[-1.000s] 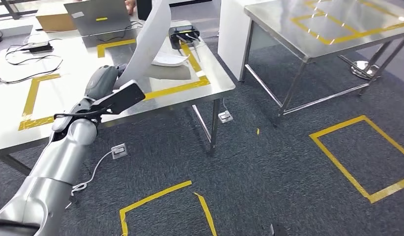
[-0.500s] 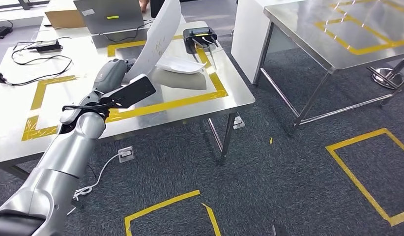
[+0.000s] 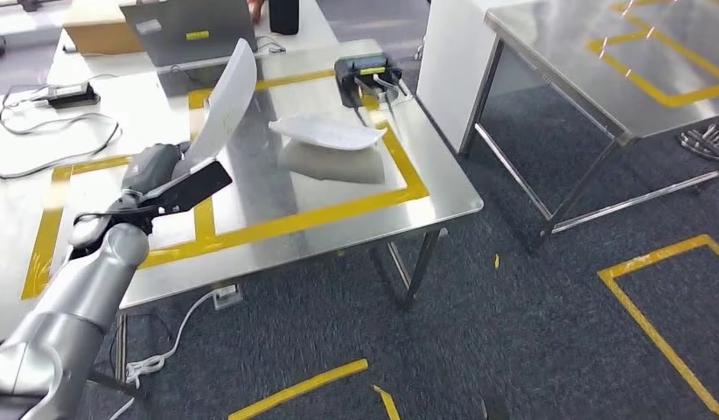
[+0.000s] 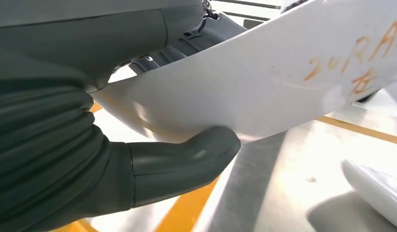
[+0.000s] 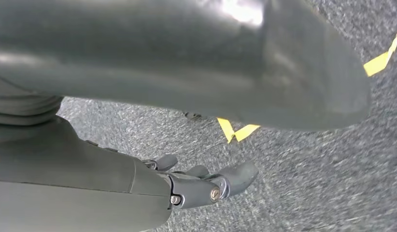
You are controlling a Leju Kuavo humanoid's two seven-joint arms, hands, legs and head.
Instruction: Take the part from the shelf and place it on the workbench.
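The left robot hand (image 3: 155,171) grasps the part (image 3: 223,107), a long curved white panel, near its lower end. In the left wrist view the thumb (image 4: 187,162) presses under the panel's edge while darker fingers (image 4: 187,36) lie over its other face. The part rises up and away from the robot hand, tilted, above the tabletop (image 3: 443,179) and within the yellow tape outline (image 3: 295,220). Just beyond the robot hand, a second white panel (image 3: 325,133) already rests on the tabletop inside that outline.

The right robot hand (image 5: 206,181) hangs over the carpet with its fingers loosely curled and nothing in them; whether it counts as released or clenched I cannot tell.

The main risk, as I judge it, is leverage: the part is held at one end only, so most of its length overhangs the grip, and a quick lowering could let it pivot or slip between thumb and fingers. Its free end could also swing into the panel on the tabletop, or toward the black charger (image 3: 363,74) and laptop (image 3: 177,31) farther off, if the arm turns while descending.

Compared with the earlier head views, the whole scene has shifted, so the camera has moved and the tabletop now sits more squarely ahead. The part leans lower and reaches less far up the picture than it did.
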